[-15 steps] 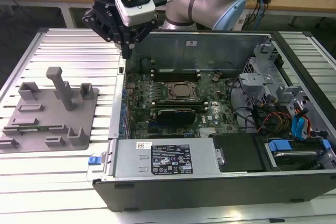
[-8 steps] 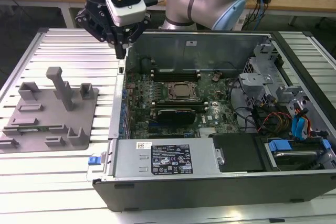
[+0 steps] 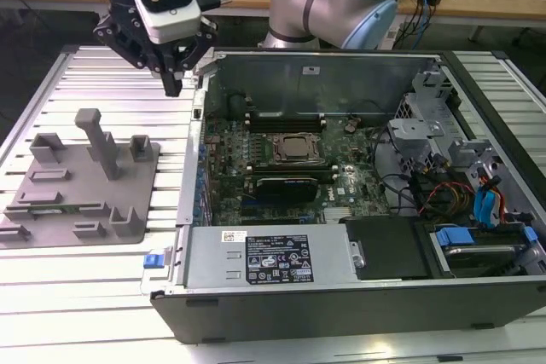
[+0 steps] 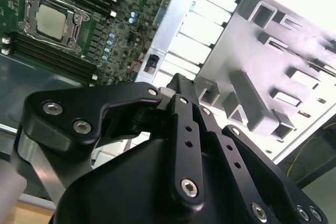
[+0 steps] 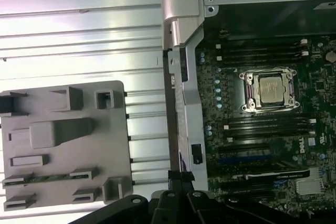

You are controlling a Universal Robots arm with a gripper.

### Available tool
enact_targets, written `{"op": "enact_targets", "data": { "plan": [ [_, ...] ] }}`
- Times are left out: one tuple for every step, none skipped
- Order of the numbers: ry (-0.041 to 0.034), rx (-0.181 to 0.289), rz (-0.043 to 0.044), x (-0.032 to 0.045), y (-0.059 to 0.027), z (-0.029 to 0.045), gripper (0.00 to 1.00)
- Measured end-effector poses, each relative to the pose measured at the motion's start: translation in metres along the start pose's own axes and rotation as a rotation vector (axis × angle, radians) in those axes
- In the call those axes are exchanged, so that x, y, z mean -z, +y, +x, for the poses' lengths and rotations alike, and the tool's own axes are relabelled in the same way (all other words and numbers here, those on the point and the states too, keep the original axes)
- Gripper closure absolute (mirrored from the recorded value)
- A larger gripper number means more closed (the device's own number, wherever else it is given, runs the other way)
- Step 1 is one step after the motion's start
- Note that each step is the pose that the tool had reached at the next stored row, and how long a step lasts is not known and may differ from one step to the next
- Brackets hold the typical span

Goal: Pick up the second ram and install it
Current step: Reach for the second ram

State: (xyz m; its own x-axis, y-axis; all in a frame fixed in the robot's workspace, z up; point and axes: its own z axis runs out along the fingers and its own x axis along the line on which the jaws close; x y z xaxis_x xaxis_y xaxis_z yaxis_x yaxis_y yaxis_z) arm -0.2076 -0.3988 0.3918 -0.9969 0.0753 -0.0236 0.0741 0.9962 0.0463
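The second ram [image 5: 47,177] is a thin green stick standing on its long edge in slotted holders of the grey fixture plate [image 5: 63,145]; in the exterior view the ram [image 3: 64,208] sits near the plate's front edge. My gripper [image 3: 175,87] hangs above the slatted table, between the fixture plate [image 3: 81,185] and the open computer case [image 3: 198,125], well above and behind the ram. Its fingers meet at the tips with nothing between them, also seen in both wrist views as the gripper [image 4: 181,80] and the gripper [image 5: 181,179]. The motherboard's CPU socket [image 5: 270,90] lies between dark memory slots [image 5: 262,127].
Tall grey fixture blocks [image 3: 101,138] rise from the plate. The case's metal side wall [image 5: 184,77] stands between the fixture and the motherboard. Inside the case are a black card [image 3: 290,183], a power supply [image 3: 273,255] and drive bays with blue tabs [image 3: 486,210].
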Motion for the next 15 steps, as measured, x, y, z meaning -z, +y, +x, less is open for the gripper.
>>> {"op": "enact_targets", "data": {
  "plan": [
    [0.0000, 0.000, 0.0000, 0.0000, -0.0001, 0.0014, 0.92],
    [0.0000, 0.000, 0.0000, 0.0000, -0.0002, 0.0030, 0.92],
    [0.0000, 0.000, 0.0000, 0.0000, -0.0003, 0.0045, 0.92],
    [-0.0001, 0.000, 0.0000, -0.0001, -0.0006, 0.0086, 0.92],
    [-0.0002, 0.000, -0.0001, -0.0002, -0.0009, 0.0117, 0.92],
    [-0.0003, 0.000, 0.0000, -0.0002, -0.0012, 0.0162, 0.92],
    [-0.0003, 0.000, -0.0001, -0.0005, -0.0017, 0.0223, 0.92],
    [-0.0003, 0.000, -0.0002, -0.0012, -0.0020, 0.0257, 0.92],
    [-0.0003, 0.000, -0.0002, -0.0027, -0.0024, 0.0306, 0.92],
    [-0.0003, 0.000, -0.0001, -0.0043, -0.0028, 0.0347, 0.92],
    [-0.0003, 0.000, -0.0001, -0.0053, -0.0031, 0.0377, 0.92],
    [-0.0003, 0.000, -0.0001, -0.0060, -0.0033, 0.0399, 0.92],
    [-0.0004, 0.000, -0.0001, -0.0079, -0.0039, 0.0475, 0.92],
    [-0.0003, 0.000, -0.0001, -0.0085, -0.0042, 0.0505, 0.92],
    [-0.0004, 0.000, -0.0001, -0.0092, -0.0044, 0.0527, 0.92]
  ]
}}
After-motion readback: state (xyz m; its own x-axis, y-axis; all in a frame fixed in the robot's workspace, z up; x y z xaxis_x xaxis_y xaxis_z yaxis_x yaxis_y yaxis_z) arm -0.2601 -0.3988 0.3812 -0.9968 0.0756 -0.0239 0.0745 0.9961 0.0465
